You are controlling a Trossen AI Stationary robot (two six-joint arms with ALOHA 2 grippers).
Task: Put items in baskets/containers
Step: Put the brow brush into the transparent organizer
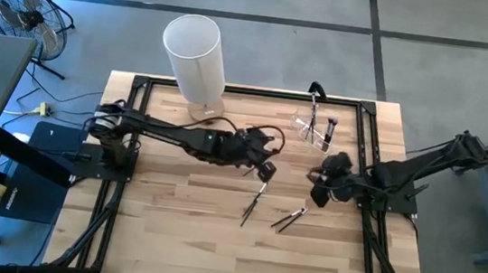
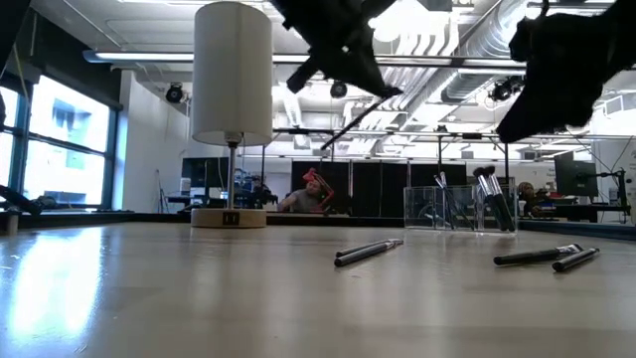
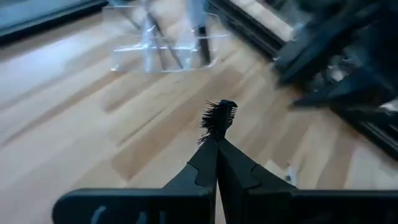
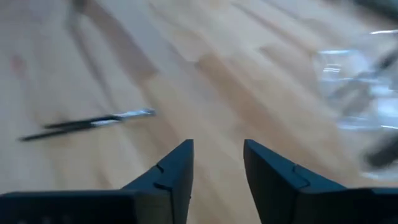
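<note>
My left gripper [image 1: 266,169] hangs above the middle of the table, shut on a thin dark makeup brush [image 2: 348,127]. Two more brushes lie flat on the wood just nearer than it, and two others [image 1: 289,219] lie to its right. My right gripper [image 1: 318,190] is open over bare wood at the right, touching nothing. In its wrist view a brush [image 4: 93,122] lies ahead of the open fingers. The tall white cylinder [image 1: 194,54] stands on its tan base at the far edge. The small clear holder [image 1: 315,130] stands at the far right with several brushes upright in it. My left gripper pinches the brush between its two shut fingers just behind the spiky bristle head [image 3: 219,117], which pokes out past the fingertips. The handle [image 2: 338,137] slants down and away below the gripper. The brush is lifted clear of the table.
A black metal frame [image 1: 231,90] runs around the tabletop. The wood between the cylinder and the clear holder [image 2: 457,207] is bare. A fan [image 1: 21,9] and a grey cabinet stand off the table to the left. A person sits far back in the room [image 2: 308,199].
</note>
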